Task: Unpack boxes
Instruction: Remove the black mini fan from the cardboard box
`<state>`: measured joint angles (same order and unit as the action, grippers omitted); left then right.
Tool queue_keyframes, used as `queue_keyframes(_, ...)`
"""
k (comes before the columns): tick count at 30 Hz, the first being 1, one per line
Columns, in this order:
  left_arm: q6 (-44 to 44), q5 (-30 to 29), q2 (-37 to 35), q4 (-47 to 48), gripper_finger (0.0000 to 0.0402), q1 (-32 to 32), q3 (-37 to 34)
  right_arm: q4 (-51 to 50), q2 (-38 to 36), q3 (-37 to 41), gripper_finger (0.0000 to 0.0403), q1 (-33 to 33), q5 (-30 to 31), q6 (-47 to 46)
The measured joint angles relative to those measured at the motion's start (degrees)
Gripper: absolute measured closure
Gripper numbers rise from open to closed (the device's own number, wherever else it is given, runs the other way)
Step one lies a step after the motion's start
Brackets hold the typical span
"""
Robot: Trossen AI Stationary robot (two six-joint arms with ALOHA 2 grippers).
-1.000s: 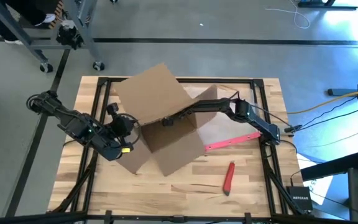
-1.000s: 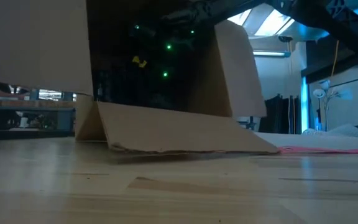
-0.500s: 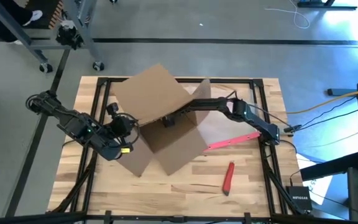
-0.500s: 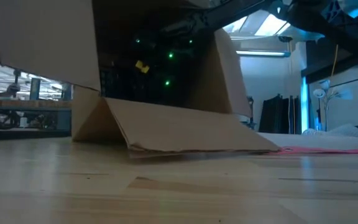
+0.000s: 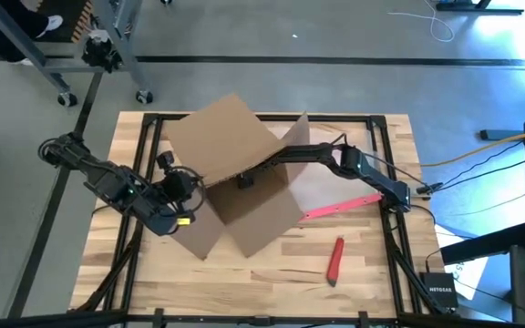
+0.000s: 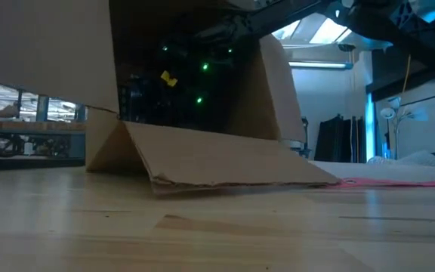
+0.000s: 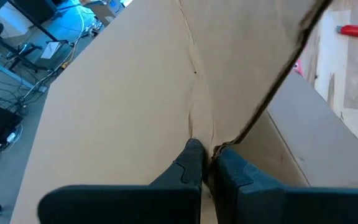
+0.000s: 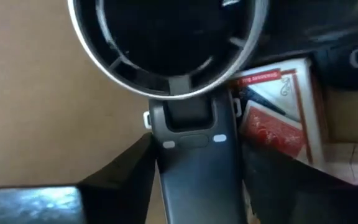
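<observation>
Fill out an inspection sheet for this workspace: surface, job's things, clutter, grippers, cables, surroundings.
Surface: wooden table inside a black frame.
Job's things: cardboard box mid-table, flaps open.
Clutter: red tool near the front; clear pouch with a pink-red edge beside the box; a pack of cards inside the box.
Grippers: left gripper shut on a box flap edge; right gripper reaches into the box, around a dark handle on a ring-shaped thing.
Cables: yellow cable on the floor at right.
Surroundings: wheeled stand beyond the table.

Grey concrete floor (image 5: 335, 36) surrounds the wooden desk (image 5: 372, 282); a wheeled metal rack (image 5: 80, 55) stands beyond it, ceiling lights (image 6: 331, 26) overhead.
</observation>
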<state>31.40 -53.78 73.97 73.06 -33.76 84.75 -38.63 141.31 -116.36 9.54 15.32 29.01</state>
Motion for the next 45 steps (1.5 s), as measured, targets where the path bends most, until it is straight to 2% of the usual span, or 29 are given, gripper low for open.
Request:
queue_keyframes(5, -0.05, 0.04, 0.04, -0.26, 0.0398, 0.0, -0.02, 0.46, 1.3, 0.24, 0.0141, 0.09, 0.93, -0.54)
queue_keyframes(8, -0.05, 0.02, 0.07, -0.26, 0.0398, 0.0, -0.02, 0.67, 1.41, 0.26, 0.0137, 0.09, 1.78, -1.39)
queue_keyframes(10, -0.05, 0.0, 0.07, 0.0, 0.0398, 0.0, -0.02, 1.13, 1.46, 0.31, 0.0151, 0.07, 2.73, -1.53)
queue_keyframes(13, -0.29, -0.01, 0.07, 0.37, 0.0398, 0.02, -0.13, 2.35, 1.65, 0.44, 0.0204, 0.07, 3.75, -0.92)
queue_keyframes(19, -0.27, -0.06, 0.07, 0.51, 0.0398, 0.06, -0.13, 0.99, 1.4, 0.37, 0.0367, -0.42, 3.55, -1.32)
queue_keyframes(21, -0.25, 0.17, 0.07, 0.48, 0.0398, 0.04, -0.13, -0.03, 1.09, -0.23, 0.0392, -0.92, 4.27, -1.36)
queue_keyframes(27, -0.07, -0.28, 0.02, 0.35, 0.0398, -0.06, -0.11, -3.55, 1.36, -4.91, 0.0398, -2.95, 5.07, -2.0)
queue_keyframes(31, 0.15, -1.42, -0.22, 0.07, 0.0398, 0.0, 0.04, -3.04, 1.36, -7.65, 0.0398, -3.27, 9.0, -5.15)
queue_keyframes(36, 0.9, -1.1, -0.09, 1.02, 0.0398, -0.02, 0.04, -6.08, 1.35, -12.06, 0.0392, -2.24, 9.37, -16.05)
queue_keyframes(39, 0.62, -1.92, -0.15, 0.85, 0.0398, 0.04, 0.13, -4.66, 1.32, -12.87, 0.0391, -1.35, 9.44, -23.11)
queue_keyframes(45, 0.45, -1.19, -0.08, 1.17, 0.0398, 0.04, 0.09, -4.55, 3.49, -13.17, 0.0391, 1.08, 3.27, -35.32)
